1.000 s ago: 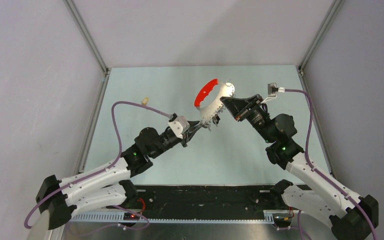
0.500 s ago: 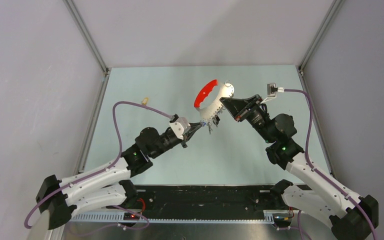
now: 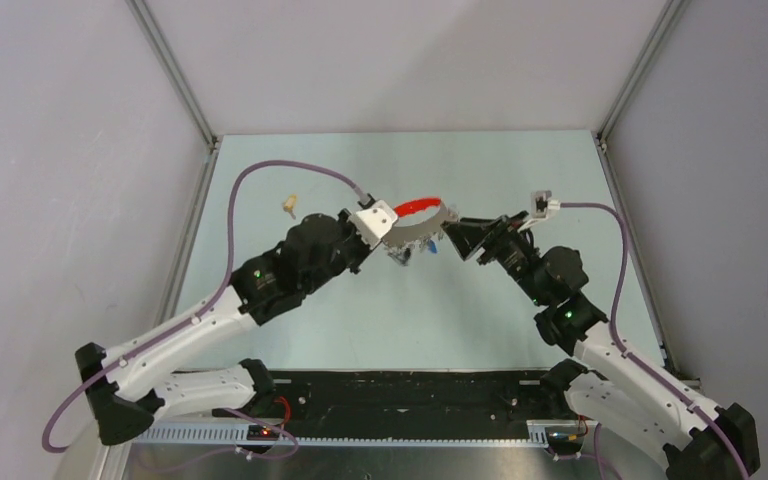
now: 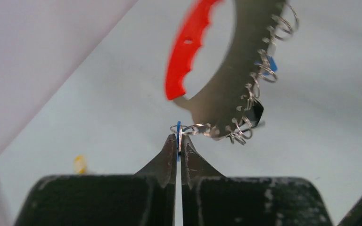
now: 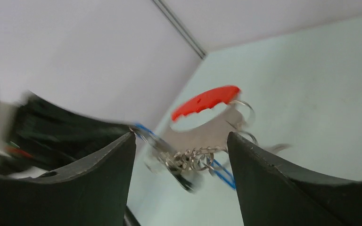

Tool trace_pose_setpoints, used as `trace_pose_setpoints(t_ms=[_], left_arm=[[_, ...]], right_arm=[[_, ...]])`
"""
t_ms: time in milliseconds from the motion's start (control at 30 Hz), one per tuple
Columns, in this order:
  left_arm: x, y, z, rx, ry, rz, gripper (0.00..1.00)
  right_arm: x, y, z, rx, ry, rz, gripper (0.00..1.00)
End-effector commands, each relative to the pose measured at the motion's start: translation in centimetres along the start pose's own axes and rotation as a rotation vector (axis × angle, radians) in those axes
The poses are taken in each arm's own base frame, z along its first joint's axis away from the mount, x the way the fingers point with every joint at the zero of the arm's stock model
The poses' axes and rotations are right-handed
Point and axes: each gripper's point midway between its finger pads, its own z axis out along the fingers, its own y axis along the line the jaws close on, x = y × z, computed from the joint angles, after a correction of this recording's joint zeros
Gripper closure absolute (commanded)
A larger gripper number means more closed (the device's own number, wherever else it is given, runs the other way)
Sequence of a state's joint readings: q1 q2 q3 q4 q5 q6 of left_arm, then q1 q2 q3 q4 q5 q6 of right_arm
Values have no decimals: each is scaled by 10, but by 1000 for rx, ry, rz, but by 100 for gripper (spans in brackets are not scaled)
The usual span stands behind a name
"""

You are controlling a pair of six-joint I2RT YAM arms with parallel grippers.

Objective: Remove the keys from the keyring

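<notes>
1. Currently my left gripper (image 4: 179, 140) is pressed together on a blue-headed key (image 4: 178, 128). The key hangs by a small split ring from the lower end of the keyring (image 4: 238, 70). The keyring is off the table, in the air between my two arms.
2. My right gripper (image 5: 181, 135) is spread wide, with the keyring showing in the gap. That view is blurred, so I cannot tell whether either finger touches the metal arc.
3. The main risk, as I judge it, is that the right side has no hold. Any pull from the left would then drag the whole keyring along and the key would never come free.
4. The pinch sits at the very fingertips on a thin edge. A twist or jerk could let the key slip, and the keyring would drop to the table (image 3: 480, 320).
5. A dark key (image 4: 255, 112) and another blue key (image 4: 272, 63) dangle on loose rings along the arc. Either could snag a finger.
6. For room, the keyring hangs about mid-table, well apart from the left rail (image 3: 192, 240), the right rail (image 3: 625, 220) and the back wall.
7. A small yellow piece (image 3: 286, 205) lies on the table left of my left arm, well apart from the keyring.
8. I judge the tight direction to be between the grippers, which are near each other. Drawing the left one back toward its own side has the most open room.
</notes>
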State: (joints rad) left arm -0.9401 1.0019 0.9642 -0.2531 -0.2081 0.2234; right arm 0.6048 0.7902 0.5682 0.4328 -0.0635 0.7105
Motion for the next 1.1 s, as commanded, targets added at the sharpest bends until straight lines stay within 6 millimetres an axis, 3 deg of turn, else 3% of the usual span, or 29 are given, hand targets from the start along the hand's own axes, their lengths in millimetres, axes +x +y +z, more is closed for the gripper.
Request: trace_pose_setpoints(t_ms=[0, 33, 167, 233, 367, 400, 433, 467, 500, 533, 567, 700, 833, 933, 1067], left_arm=[[24, 45, -31, -138, 339, 319, 100], [29, 58, -38, -201, 402, 387, 100], [9, 82, -40, -266, 486, 696, 100], [-8, 92, -41, -302, 475, 768, 100], [-54, 93, -37, -318, 246, 794, 100], [-61, 79, -27, -242, 138, 796, 100], [-68, 83, -34, -239, 77, 806, 100], [-72, 72, -25, -206, -30, 794, 100], [-65, 78, -26, -224, -57, 772, 100], [-79, 77, -25, -235, -150, 747, 100], [-77, 86, -26, -265, -175, 722, 100], [-74, 84, -28, -247, -260, 747, 100], [-66, 71, -30, -213, -322, 787, 100], [-64, 57, -35, -172, -389, 794, 100], [-63, 38, -36, -84, -458, 765, 100]], right_arm=[[18, -30, -17, 29, 10, -203, 25], [24, -33, -20, 7, 21, -250, 26], [30, -22, -24, -104, 26, -373, 27], [31, -14, -23, -164, 23, -431, 27], [37, 2, -17, -300, 21, -542, 27], [34, 11, -16, -351, -1, -573, 28], [40, 8, -12, -361, 13, -581, 28], [37, 16, -12, -406, -11, -607, 29], [44, 12, -7, -413, 7, -612, 30], [42, 19, -6, -453, -12, -634, 33], [48, 15, -1, -456, 4, -635, 35], [54, 23, 9, -545, 5, -702, 41], [58, 38, 15, -671, -9, -780, 46], [50, 57, 19, -751, -65, -817, 48], [50, 67, 28, -825, -77, -840, 51]])
